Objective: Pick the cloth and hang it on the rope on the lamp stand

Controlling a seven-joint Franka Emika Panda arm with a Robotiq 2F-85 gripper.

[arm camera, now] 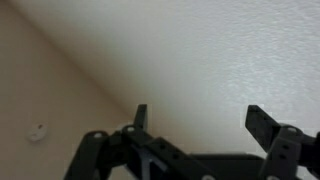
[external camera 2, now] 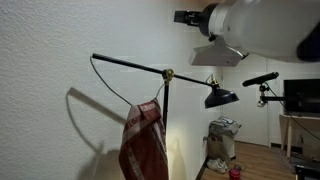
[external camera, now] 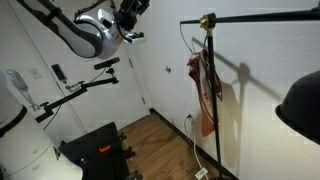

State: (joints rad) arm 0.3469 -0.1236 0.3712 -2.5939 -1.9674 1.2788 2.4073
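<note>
Cloth [external camera: 205, 88] hangs limp from rope [external camera 2: 112, 86] under stand [external camera: 216, 120] bar, centre-right of frame. Tool [arm camera: 198, 112] spread, empty, facing bare wall in wrist view. Arm [external camera: 92, 32] upper left, well apart from cloth.

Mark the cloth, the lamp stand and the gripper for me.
the cloth [external camera 2: 145, 140]: in an exterior view, middle of the hanging red fabric.
the lamp stand [external camera: 260, 17]: in an exterior view, on its horizontal bar.
the gripper [arm camera: 200, 118]: wrist view, midway between its open fingertips.
</note>
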